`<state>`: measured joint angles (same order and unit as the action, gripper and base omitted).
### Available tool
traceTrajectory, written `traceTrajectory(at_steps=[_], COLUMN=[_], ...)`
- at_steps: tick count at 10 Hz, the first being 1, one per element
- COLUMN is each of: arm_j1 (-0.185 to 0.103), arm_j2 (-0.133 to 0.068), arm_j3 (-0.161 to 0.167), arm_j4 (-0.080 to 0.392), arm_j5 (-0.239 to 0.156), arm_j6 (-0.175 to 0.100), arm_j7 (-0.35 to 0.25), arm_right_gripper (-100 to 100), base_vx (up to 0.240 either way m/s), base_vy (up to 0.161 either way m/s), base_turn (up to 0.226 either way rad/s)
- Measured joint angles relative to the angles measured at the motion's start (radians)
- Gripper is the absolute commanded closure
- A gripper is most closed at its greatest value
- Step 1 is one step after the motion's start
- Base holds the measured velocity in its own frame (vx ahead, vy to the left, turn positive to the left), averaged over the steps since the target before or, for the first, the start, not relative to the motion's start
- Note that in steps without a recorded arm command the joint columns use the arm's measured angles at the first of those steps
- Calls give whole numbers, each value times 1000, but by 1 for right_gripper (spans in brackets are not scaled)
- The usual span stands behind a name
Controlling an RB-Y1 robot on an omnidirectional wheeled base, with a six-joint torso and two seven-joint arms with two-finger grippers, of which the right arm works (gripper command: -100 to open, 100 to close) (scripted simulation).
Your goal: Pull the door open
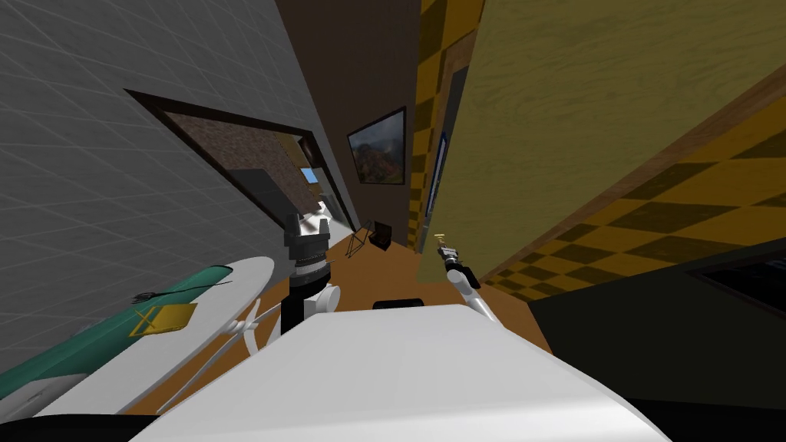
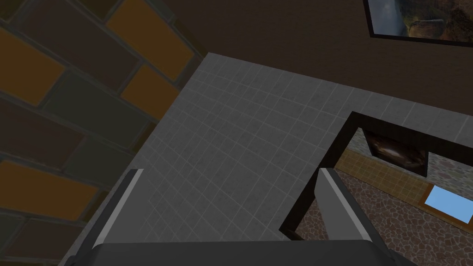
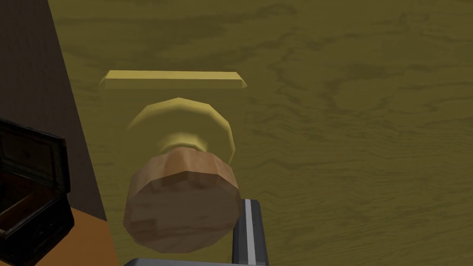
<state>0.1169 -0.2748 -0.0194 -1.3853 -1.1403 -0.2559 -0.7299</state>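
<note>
Brown knob (image 3: pixel 182 203) on the yellowish door (image 3: pixel 346 115) hides how the right pincer (image 1: pixel 444 249) grips: cannot tell. Left pincer (image 2: pixel 228 203) wide. A half-seated pull could slip off.

Thin light grey blades (image 2: pixel 118 208), each edged with a paler stripe, are seen on the left gripper (image 2: pixel 229 172), set on a dark grey box (image 2: pixel 231 255). A ribbed black wrist (image 1: pixel 306 257) and a round white joint (image 1: pixel 328 298) are picked out; the right forearm (image 1: pixel 470 290) is drawn slim and white.
</note>
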Motion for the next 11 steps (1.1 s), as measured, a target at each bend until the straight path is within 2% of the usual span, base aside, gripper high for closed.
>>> traceTrajectory(at_steps=[2, 3, 6, 7, 11], arm_j1=[0, 0, 11, 4, -9], arm_j2=[0, 0, -4, 1, 11], arm_j3=[0, 1, 21, 32, 107], arm_j4=[0, 0, -5, 4, -2], arm_j5=[0, 0, 19, 26, 69], arm_j6=[0, 0, -33, -45, -105], arm_j7=[0, 0, -20, -25, -67], arm_right_gripper=[100, -100, -100, -100, -100], base_vx=[0, -88, -177, -175, -207], base_vy=[0, -63, -106, -66, -79], base_turn=[0, 131, 131, 189, 192])
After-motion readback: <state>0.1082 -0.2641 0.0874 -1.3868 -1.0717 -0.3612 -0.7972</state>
